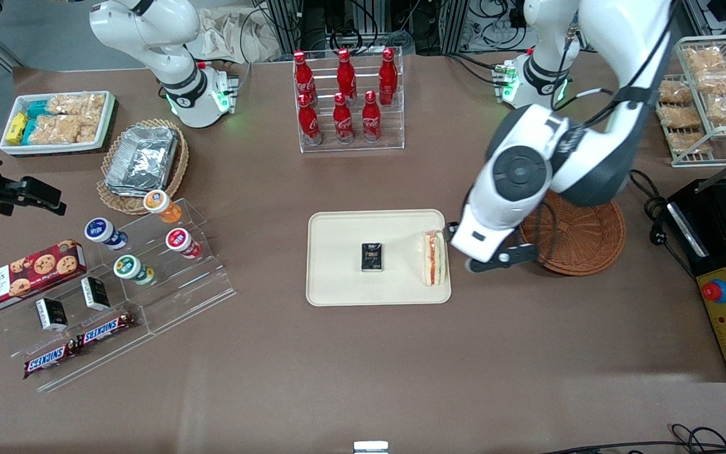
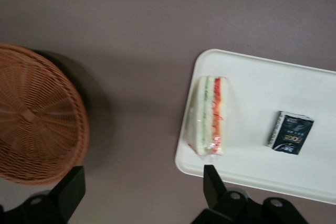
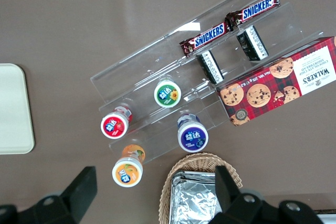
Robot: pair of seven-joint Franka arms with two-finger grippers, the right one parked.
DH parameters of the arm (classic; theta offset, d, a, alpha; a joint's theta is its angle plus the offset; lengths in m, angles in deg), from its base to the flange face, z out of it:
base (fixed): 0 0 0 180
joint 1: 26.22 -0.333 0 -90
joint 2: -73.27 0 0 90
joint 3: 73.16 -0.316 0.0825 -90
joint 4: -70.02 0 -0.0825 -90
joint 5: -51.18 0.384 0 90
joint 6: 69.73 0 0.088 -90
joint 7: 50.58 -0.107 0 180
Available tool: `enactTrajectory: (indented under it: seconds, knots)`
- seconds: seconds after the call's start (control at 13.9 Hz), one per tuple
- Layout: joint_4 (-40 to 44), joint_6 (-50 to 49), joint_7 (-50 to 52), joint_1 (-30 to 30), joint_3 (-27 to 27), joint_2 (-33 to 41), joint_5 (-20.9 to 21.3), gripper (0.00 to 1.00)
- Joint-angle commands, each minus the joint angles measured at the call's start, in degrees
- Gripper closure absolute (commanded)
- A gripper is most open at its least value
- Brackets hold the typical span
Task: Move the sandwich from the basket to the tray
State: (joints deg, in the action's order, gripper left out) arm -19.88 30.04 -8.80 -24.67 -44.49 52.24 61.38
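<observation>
Hand (image 2: 142,192): I see it spread wide, holding nothing, above the table between tray and basket.
Sandwich (image 1: 433,257): lying on tray (image 1: 344,290), at its edge nearest the basket.
Basket (image 1: 580,243): apart from tray, partly under my arm.
Dark packet (image 1: 372,257): mid-tray.

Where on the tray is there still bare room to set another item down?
The cream rectangular plastic tray is bare from the small black packet out to its end toward the parked arm. It is crowded where the triangular white-bread sandwich lies, with the open gripper between it and the reddish-brown wicker basket.
</observation>
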Motion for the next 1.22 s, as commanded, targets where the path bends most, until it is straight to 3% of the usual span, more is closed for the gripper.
enactTrajectory:
  seconds: [0.0, 0.43, 0.86, 1.15]
  knots:
    - [-1.5, -3.6, -9.9, -5.5, 0.2, 5.5, -1.3, 0.0]
    - [-2.9, -7.3, -33.2, -14.6, -1.8, 14.3, -2.8, 0.0]
    - [-2.5, -10.4, -48.0, -3.1, -23.0, 20.6, -8.2, 0.0]
    - [-1.9, -10.6, -49.2, -2.4, -24.4, 21.7, -8.4, 0.0]
